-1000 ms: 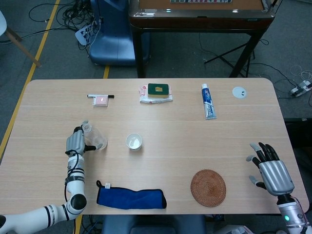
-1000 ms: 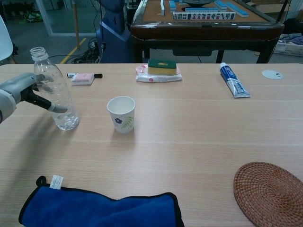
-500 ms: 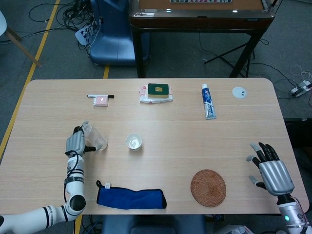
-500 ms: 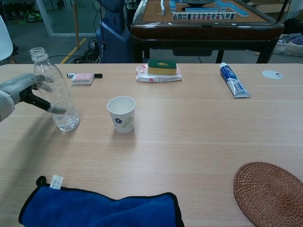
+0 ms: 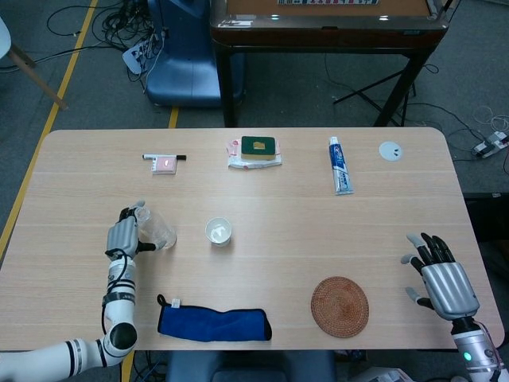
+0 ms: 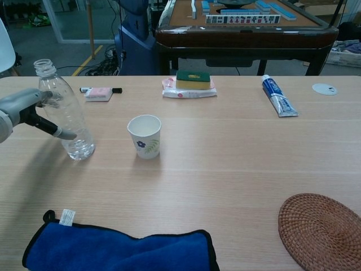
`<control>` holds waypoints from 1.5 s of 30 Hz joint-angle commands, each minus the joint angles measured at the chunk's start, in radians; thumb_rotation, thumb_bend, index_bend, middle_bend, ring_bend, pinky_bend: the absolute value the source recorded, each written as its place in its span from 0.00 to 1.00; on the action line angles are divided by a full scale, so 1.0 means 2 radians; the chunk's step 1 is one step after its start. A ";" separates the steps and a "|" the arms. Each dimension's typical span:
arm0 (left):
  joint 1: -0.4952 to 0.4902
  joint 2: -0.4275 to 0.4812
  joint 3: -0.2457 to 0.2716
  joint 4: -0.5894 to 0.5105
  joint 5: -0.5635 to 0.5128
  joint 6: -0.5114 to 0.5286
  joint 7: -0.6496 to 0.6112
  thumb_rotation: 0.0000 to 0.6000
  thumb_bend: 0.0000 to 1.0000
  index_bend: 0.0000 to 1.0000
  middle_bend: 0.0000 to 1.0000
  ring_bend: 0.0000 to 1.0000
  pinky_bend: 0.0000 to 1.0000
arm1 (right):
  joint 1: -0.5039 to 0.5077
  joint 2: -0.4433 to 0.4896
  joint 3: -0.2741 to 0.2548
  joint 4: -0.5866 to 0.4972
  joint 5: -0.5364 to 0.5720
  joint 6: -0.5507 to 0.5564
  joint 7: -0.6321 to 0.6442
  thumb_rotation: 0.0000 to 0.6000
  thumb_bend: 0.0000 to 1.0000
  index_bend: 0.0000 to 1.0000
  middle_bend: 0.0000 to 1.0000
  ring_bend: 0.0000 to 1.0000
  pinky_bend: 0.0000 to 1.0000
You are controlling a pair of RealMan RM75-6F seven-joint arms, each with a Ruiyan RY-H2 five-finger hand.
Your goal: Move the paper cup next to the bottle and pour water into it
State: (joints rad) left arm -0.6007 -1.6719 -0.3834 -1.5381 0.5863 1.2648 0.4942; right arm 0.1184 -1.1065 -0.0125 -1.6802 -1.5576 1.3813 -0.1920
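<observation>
A clear uncapped plastic bottle (image 6: 66, 113) with a little water in its base stands nearly upright at the table's left side. My left hand (image 6: 25, 107) grips it around the middle from the left, with the fingers wrapped on its body. The head view shows the same left hand (image 5: 123, 235) and bottle (image 5: 157, 231). A white paper cup (image 6: 145, 136) with a leaf print stands upright and open a short way right of the bottle, untouched; it appears in the head view as the cup (image 5: 218, 231). My right hand (image 5: 440, 276) hovers open at the table's right front edge, fingers spread.
A blue cloth (image 6: 118, 248) lies at the front left and a round woven coaster (image 6: 321, 230) at the front right. Along the far side are a marker with an eraser (image 6: 100, 92), a sponge on a packet (image 6: 190, 83), a toothpaste tube (image 6: 278, 96) and a white lid (image 6: 325, 88).
My left hand has shifted the bottle slightly left and toward the front edge. The cup and my right hand have stayed put.
</observation>
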 commanded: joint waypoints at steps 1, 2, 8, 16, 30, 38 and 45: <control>0.002 0.003 0.005 -0.004 0.002 0.000 0.002 1.00 0.00 0.00 0.09 0.01 0.19 | 0.000 0.000 0.000 0.000 -0.001 0.001 0.000 1.00 0.19 0.39 0.10 0.00 0.08; 0.002 0.004 0.007 -0.005 0.002 -0.001 0.002 1.00 0.00 0.00 0.08 0.00 0.19 | -0.001 0.000 0.000 0.000 -0.001 0.001 0.000 1.00 0.19 0.39 0.10 0.00 0.08; 0.003 0.008 0.015 -0.006 0.006 -0.003 0.006 1.00 0.00 0.00 0.04 0.00 0.17 | -0.001 0.001 0.000 -0.001 -0.002 0.002 0.000 1.00 0.19 0.39 0.10 0.00 0.08; 0.002 0.010 0.019 -0.014 0.003 -0.004 0.011 1.00 0.00 0.00 0.04 0.00 0.17 | -0.001 0.001 0.000 -0.001 -0.002 0.002 0.000 1.00 0.19 0.39 0.10 0.00 0.08; 0.008 0.024 0.032 -0.030 0.002 -0.005 0.012 1.00 0.00 0.00 0.04 0.00 0.17 | -0.001 0.001 -0.001 -0.001 -0.002 0.001 0.001 1.00 0.19 0.39 0.10 0.00 0.08; 0.016 0.030 0.048 -0.017 0.030 0.003 0.007 1.00 0.00 0.00 0.03 0.00 0.17 | -0.001 0.000 0.000 0.000 0.000 0.000 0.000 1.00 0.19 0.39 0.10 0.00 0.08; 0.031 0.045 0.071 -0.006 0.066 0.014 0.004 1.00 0.00 0.00 0.02 0.00 0.17 | 0.000 0.001 0.000 0.000 0.001 0.000 0.000 1.00 0.19 0.39 0.10 0.00 0.08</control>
State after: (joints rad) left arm -0.5467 -1.5898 -0.2501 -1.5549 0.7085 1.2884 0.5050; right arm 0.1178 -1.1052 -0.0118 -1.6812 -1.5555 1.3808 -0.1928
